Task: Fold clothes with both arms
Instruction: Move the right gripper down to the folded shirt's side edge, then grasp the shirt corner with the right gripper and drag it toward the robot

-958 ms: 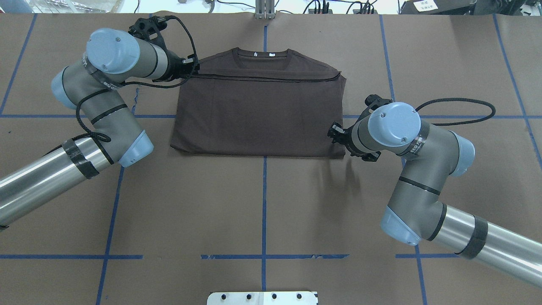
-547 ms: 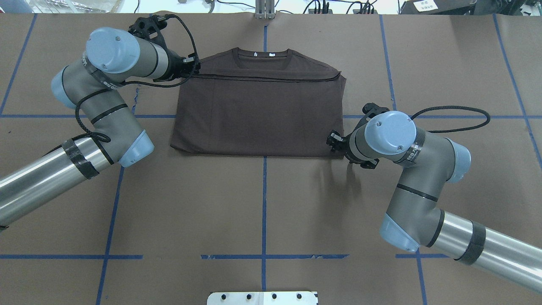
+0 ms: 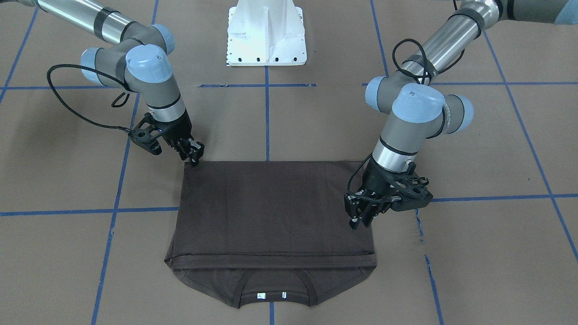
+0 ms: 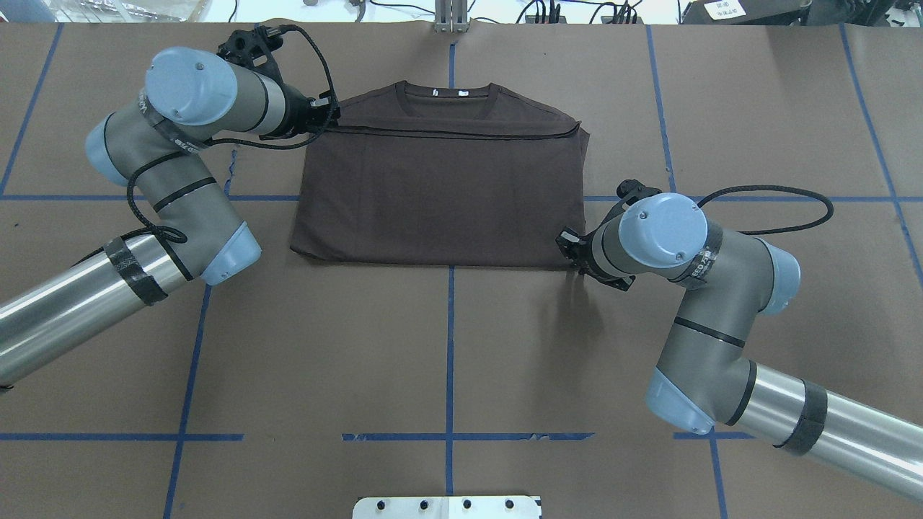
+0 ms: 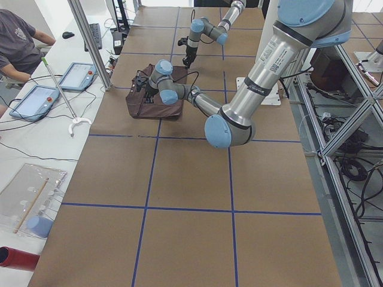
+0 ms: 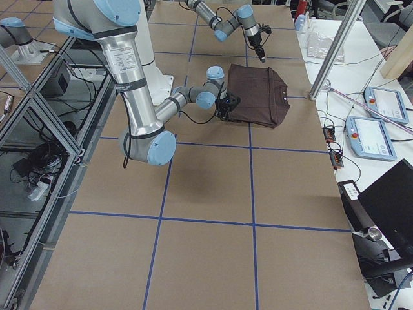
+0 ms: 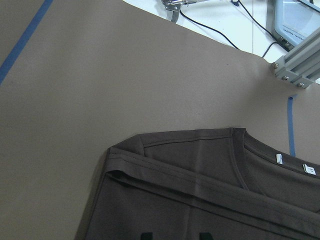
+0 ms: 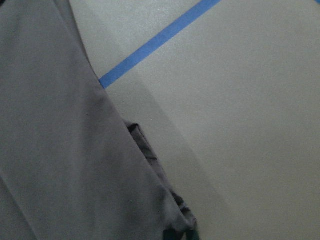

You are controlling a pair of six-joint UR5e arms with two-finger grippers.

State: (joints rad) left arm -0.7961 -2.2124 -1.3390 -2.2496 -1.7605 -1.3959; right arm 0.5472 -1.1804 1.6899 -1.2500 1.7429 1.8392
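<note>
Your right gripper (image 4: pixel 567 244) has dropped to the T-shirt's (image 4: pixel 440 194) lower-right corner, finger state unclear; left gripper (image 4: pixel 330 114), fingers spread, stays upper left: grasp likely next.

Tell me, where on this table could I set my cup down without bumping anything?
The wide stretch of table between the folded T-shirt and the white pedestal is bare. It is crowded at the shirt's two ends, where the left gripper and right gripper sit.
</note>
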